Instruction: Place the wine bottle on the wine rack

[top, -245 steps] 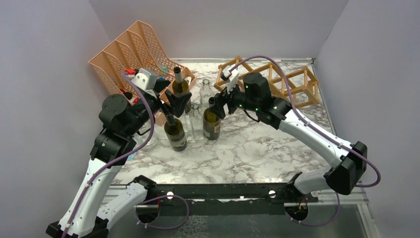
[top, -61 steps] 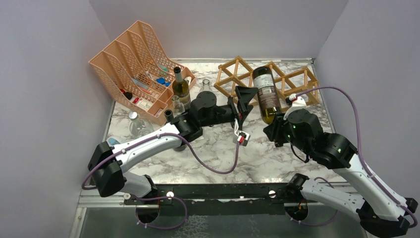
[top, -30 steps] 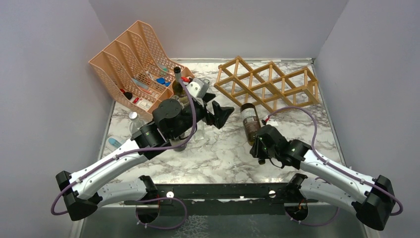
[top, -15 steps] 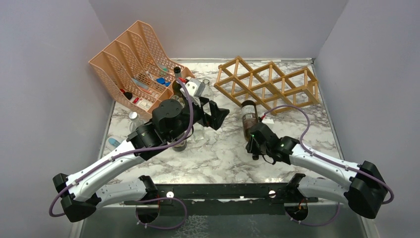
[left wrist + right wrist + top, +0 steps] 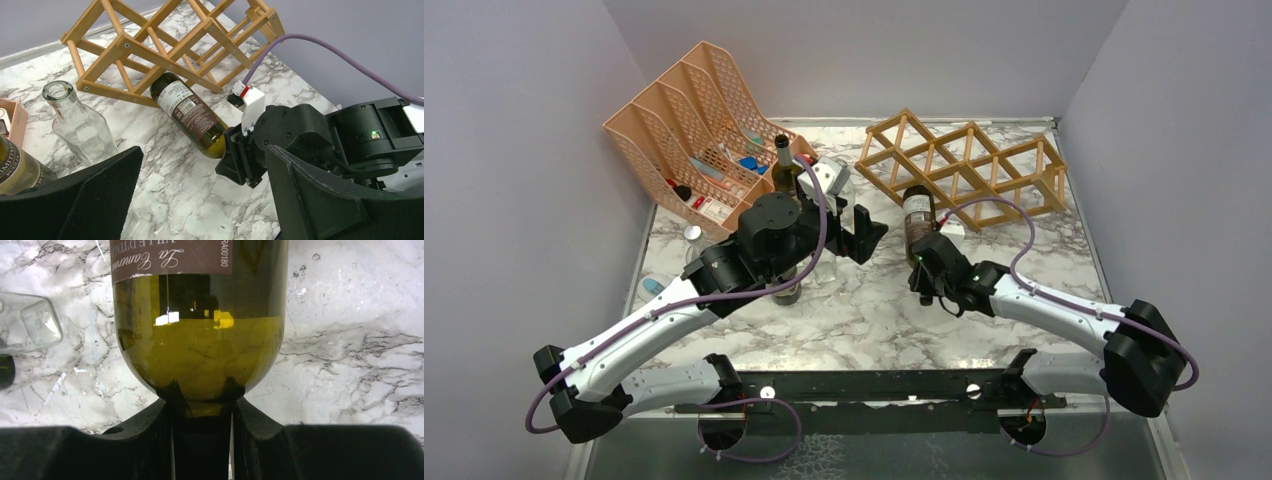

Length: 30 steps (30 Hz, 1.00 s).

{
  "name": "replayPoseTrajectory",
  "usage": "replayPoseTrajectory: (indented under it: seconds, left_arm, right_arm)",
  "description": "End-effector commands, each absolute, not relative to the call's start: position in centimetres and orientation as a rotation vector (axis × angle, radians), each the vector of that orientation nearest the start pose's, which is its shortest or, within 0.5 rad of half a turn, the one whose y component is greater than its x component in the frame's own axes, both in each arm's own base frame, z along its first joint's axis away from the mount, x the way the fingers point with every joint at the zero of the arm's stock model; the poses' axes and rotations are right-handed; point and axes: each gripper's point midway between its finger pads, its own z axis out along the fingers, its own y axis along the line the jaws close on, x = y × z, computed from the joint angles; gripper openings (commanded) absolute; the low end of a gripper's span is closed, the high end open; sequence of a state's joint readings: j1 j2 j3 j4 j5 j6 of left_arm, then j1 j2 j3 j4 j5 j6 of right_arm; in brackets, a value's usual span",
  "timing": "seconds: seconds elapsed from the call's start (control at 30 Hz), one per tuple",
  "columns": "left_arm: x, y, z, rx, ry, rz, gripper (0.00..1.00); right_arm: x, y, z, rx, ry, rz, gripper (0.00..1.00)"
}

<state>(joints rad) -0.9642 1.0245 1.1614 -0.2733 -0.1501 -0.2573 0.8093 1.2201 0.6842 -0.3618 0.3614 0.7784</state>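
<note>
Right claw (image 5: 201, 405) pinching wine bottle (image 5: 187, 112) by neck; base at lower front cell of wine rack (image 5: 969, 170), marble table (image 5: 874, 310) far edge. Left claw (image 5: 864, 235) spread wide.

You are not seeing the neck of the dark-green glass wine bottle (image 5: 192, 117); the black right gripper (image 5: 200, 392) clamping it is covering it. Whether its far end is sitting inside a cell of the light-brown wooden lattice rack (image 5: 124, 49) is not showing. Left of that rack, the black-and-white left arm (image 5: 769, 235) is hiding the lower half of a dark standing glass bottle (image 5: 784, 165), and the contents of the peach plastic mesh organizer (image 5: 679, 110) are showing too small to name.
</note>
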Motion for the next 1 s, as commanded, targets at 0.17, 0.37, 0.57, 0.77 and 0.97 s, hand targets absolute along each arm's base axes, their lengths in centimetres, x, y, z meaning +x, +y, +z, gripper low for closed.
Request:
replayPoseTrajectory:
  seconds: [0.17,0.37,0.57,0.77,0.97]
  left_arm:
    - [21.3,-28.6,36.9,0.580,1.657,-0.757,0.99]
    - [21.4,-28.4,36.7,0.580,1.660,-0.742,0.99]
    - [21.5,-28.2,37.0,0.578,1.651,-0.735,0.99]
    - [21.5,-28.1,37.1,0.574,1.647,-0.729,0.99]
    - [21.4,-28.0,37.2,0.574,1.643,-0.732,0.99]
  right_arm:
    - [28.8,20.4,11.4,0.242,2.215,0.304,0.01]
    - [30.3,19.1,11.1,0.315,2.206,0.279,0.01]
    - [32.2,19.5,11.1,0.269,2.202,0.329,0.01]
    - [33.7,19.9,11.3,0.238,2.204,0.337,0.01]
    - [34.6,19.5,11.1,0.236,2.224,0.316,0.01]
